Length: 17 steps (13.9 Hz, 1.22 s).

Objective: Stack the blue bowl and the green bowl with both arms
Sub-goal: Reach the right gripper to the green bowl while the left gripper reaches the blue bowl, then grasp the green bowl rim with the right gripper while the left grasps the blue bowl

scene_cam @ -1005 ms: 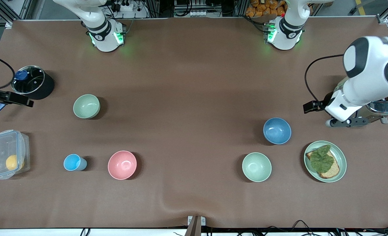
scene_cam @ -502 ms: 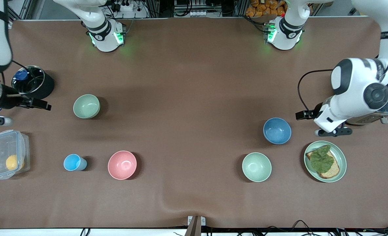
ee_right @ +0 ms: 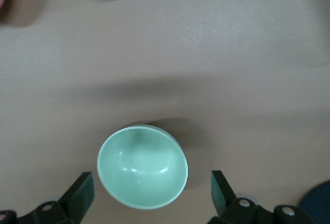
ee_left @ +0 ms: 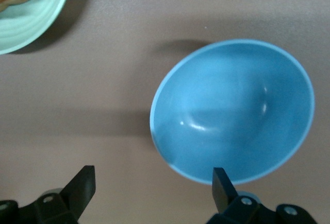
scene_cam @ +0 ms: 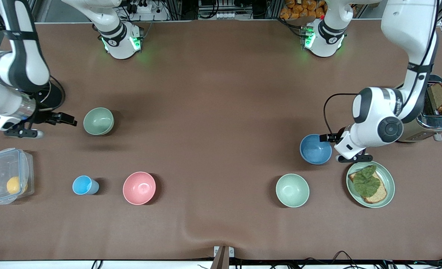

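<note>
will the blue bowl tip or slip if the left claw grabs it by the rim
The blue bowl looks rigid and probably light, so a one-sided rim pinch by the left claw may tilt it. Glints inside suggest a smooth, possibly slippery wall.

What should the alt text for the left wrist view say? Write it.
The left gripper hangs open just above the blue bowl, one fingertip over its rim. The bowl sits empty on the brown table, the green plate's edge in one corner.
</note>
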Motion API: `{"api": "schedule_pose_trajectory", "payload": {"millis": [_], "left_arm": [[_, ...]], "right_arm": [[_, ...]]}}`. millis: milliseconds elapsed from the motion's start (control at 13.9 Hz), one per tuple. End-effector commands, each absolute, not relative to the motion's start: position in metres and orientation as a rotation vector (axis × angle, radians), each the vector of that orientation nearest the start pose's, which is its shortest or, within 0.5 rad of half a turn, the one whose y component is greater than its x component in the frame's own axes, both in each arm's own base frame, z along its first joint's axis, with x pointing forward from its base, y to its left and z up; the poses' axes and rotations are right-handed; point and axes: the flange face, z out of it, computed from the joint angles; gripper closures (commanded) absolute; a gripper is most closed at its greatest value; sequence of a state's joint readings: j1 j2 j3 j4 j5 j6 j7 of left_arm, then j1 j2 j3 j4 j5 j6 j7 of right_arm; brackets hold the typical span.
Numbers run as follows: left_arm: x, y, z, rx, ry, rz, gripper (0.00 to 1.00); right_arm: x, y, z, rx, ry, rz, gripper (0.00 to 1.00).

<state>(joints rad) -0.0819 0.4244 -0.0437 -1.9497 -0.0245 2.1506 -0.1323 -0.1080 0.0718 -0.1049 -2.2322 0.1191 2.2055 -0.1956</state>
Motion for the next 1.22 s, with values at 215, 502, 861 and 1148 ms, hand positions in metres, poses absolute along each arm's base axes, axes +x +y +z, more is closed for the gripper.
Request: {"api": "schedule_pose_trajectory", "payload": {"millis": [215,502,861,1148], "left_arm": [[0.600,-0.078,0.222,-3.157,-0.076,0.296,0.00],[0.604,-0.077,0.202,-3.154,-0.082,0.329,0.88],[0.611,-0.079,0.208,-3.165,-0.071,0.302,1.00],[0.618,-0.083,0.255,-3.189,-0.053,0.189,1.00]], "right_arm": [[0.470,-0.100,0.279,-3.053,0.017,0.002,0.01],[0.450,-0.088,0.229,-3.098,-0.024,-0.075,0.08],[0.450,-0.087,0.207,-3.116,-0.069,-0.092,0.40],[0.450,-0.089,0.208,-3.115,-0.103,-0.093,1.00]]}}
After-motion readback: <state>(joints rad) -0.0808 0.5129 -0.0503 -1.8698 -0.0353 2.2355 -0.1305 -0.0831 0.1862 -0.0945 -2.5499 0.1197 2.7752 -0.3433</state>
